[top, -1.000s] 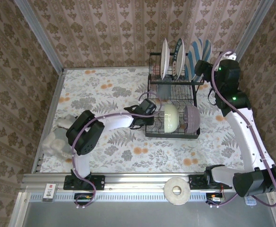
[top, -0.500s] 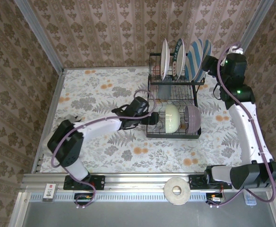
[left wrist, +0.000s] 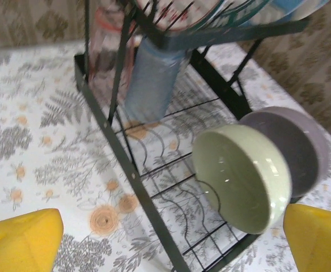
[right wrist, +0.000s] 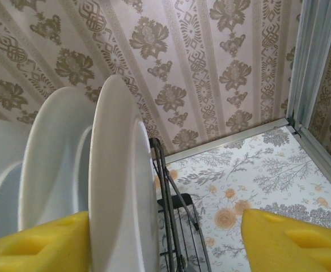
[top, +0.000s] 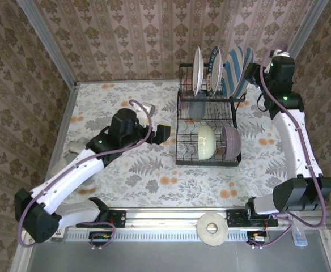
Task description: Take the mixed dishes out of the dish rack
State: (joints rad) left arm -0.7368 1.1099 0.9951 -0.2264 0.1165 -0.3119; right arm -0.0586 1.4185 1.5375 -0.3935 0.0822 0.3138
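No writing you can use: red-white tag (top: 59, 229) on front rail, print too small to read. A tape roll (top: 212, 228) sits on the same rail. The dish rack (top: 205, 163) stands mid-table, right of centre, on the floral cloth (top: 120, 107).

Top shelf: white plate (top: 198, 71), patterned plate (top: 214, 69), blue-striped plates (top: 237, 71), all on edge, close together. Lower tier: cream-green bowl (top: 206, 141) w/ lilac bowl (top: 230, 141) just beside it, both tipped on edge. The pinkish tumbler (left wrist: 106, 54) is at the back, under the shelf.

Your left gripper (top: 161, 134) is spread wide & empty, just left of the rack; the wire side frame is btwn it & the bowls. Your right gripper (right wrist: 165, 243) is spread astride the outermost striped plate's rim. One pad (right wrist: 41, 243) is close behind it, can't tell if touching; the other is well apart, so no pinch.
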